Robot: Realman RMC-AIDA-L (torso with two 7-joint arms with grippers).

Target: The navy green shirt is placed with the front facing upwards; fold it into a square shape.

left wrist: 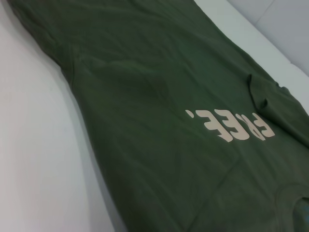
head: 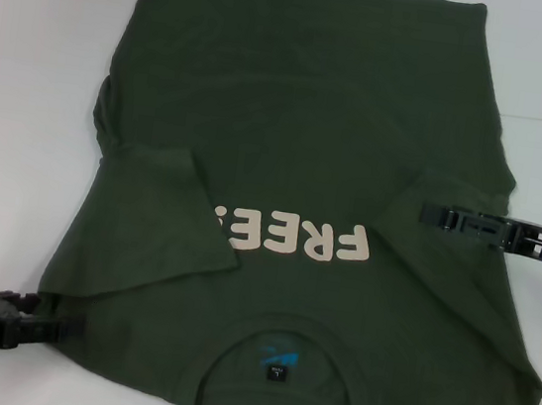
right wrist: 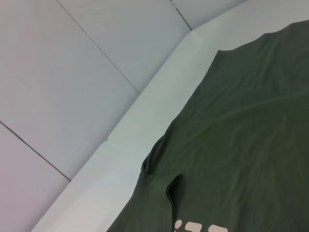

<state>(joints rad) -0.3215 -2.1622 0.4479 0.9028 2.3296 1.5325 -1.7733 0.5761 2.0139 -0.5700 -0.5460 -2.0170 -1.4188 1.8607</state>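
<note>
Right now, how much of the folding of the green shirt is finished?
Early stage. The navy green shirt lies face up and both sleeves are folded inward, the left one covering part of "FREE". The left gripper is at the near left shoulder, the right gripper over the right sleeve. The body folds into a square remain.

Bright, even light falls from overhead, leaving soft shadows along the navy green shirt hem, while the wrist views look slightly soft, perhaps from closeness.

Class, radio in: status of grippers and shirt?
Left gripper at shirt's near corner. Right gripper over folded sleeve. Navy green shirt front up, both sleeves folded in. Nothing obstructing.
</note>
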